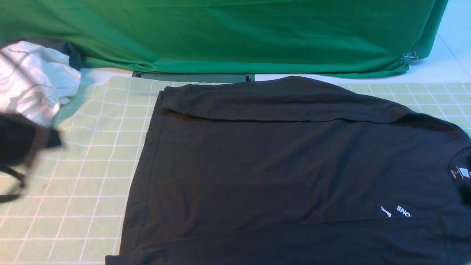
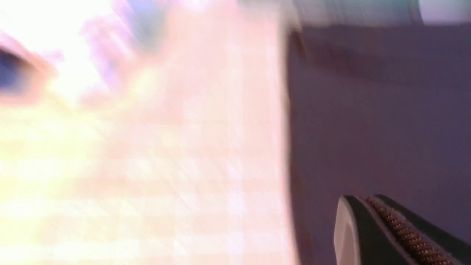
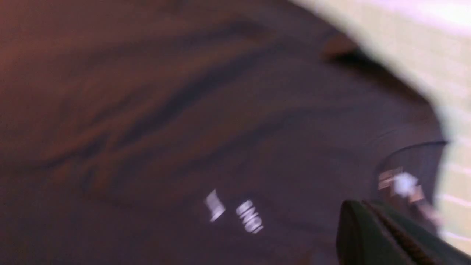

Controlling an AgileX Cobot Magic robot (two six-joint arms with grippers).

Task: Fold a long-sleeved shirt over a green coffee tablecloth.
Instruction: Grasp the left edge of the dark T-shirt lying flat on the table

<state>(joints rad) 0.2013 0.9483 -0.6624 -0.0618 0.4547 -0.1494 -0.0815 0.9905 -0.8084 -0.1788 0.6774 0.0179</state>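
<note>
Mostly blur at the far left: the left tool (image 2: 368, 206) is only a dark smear in the front view, while its own camera shows the fingers pressed together with nothing between them. Farther back, a white garment (image 1: 33, 81) is cut off by the frame edge. The black shirt (image 1: 276, 165) lies flat on the checked tablecloth (image 1: 92, 165), long axis running left to right, hem left, neck right, its near and right edges cropped. The right tool (image 3: 364, 211), also blurred, has its fingers together near the collar, right of the chest lettering (image 1: 403, 211). Whether it touches the fabric is unclear.
</note>
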